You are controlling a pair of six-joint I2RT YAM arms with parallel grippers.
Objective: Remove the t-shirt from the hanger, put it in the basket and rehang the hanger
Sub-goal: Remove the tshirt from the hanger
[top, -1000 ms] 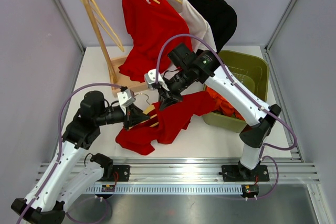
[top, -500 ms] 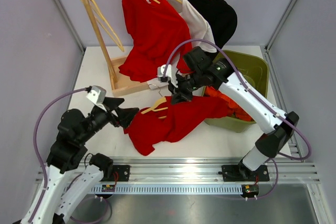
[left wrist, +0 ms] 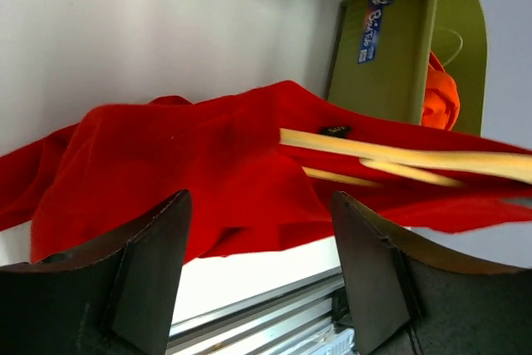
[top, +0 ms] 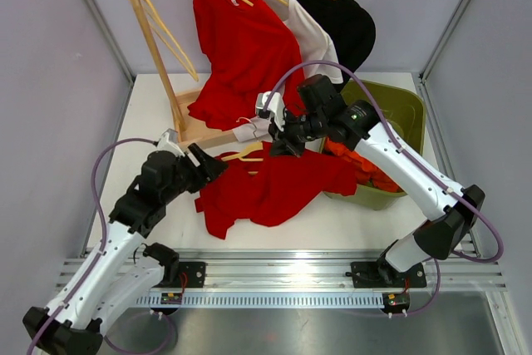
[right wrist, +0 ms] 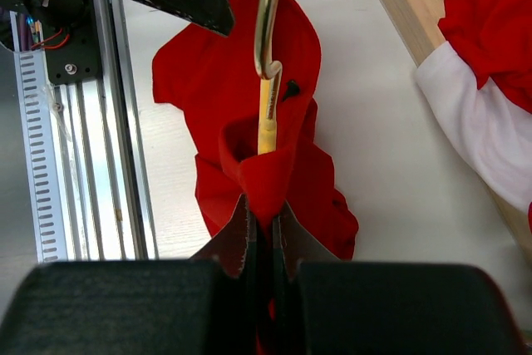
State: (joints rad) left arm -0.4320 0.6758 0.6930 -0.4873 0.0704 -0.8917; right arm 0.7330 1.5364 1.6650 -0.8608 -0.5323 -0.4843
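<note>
A red t-shirt [top: 274, 190] hangs from my right gripper above the white table, its collar still round a wooden hanger [top: 247, 154] with a metal hook. My right gripper [top: 279, 144] is shut on the collar fabric, and in the right wrist view the pinched cloth [right wrist: 266, 197] sits just below the hanger's neck [right wrist: 266, 114]. My left gripper [top: 213, 169] stands open at the shirt's left edge and holds nothing. From the left wrist, its fingers [left wrist: 141, 272] frame the t-shirt [left wrist: 191, 172] and the hanger's arms [left wrist: 399, 160].
A wooden rack [top: 158, 47] at the back carries red, white and black shirts on hangers. A green bin [top: 391, 122] with orange clothes stands at the right, touching the shirt's edge. An aluminium rail [top: 283, 268] runs along the near table edge.
My left gripper has opened, let go at the hanger, and now sits open at the shirt's left edge. The right gripper has moved the collar a little to the right.
</note>
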